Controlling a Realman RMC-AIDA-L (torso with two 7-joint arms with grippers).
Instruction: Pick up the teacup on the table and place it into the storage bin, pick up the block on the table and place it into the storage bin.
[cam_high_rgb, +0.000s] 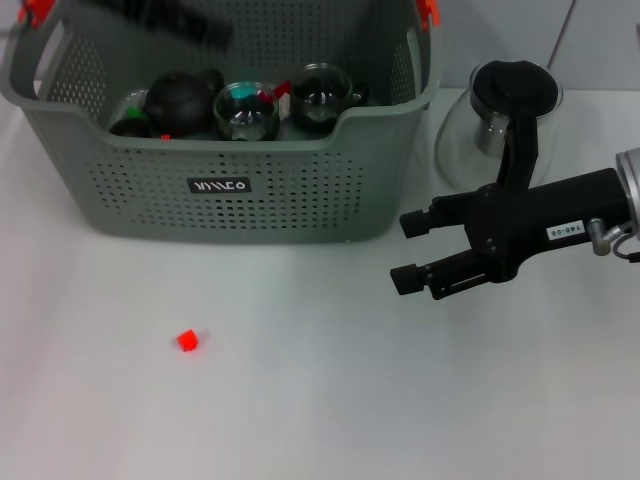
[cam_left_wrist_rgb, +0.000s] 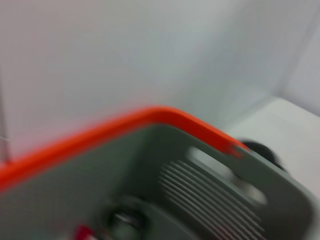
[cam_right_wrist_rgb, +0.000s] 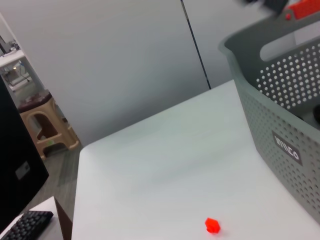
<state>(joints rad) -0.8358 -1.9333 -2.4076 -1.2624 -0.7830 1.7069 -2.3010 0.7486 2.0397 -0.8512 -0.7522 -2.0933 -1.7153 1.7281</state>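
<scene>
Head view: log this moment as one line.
right hand: open, right of storage bin | left hand: over bin | block: on table | cups: in bin

Bare table (cam_high_rgb: 330, 400) surrounds the block (cam_high_rgb: 187, 341); storage bin (cam_high_rgb: 230, 190) stands behind.

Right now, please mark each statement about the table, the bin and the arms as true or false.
1. The red block lies on the table, outside the storage bin. True.
2. The right gripper holds the block. False: its jaws are open and empty, away from it.
3. The storage bin is empty. False: dark and glass vessels sit inside.
4. A glass pot stands beside the bin. True.
</scene>
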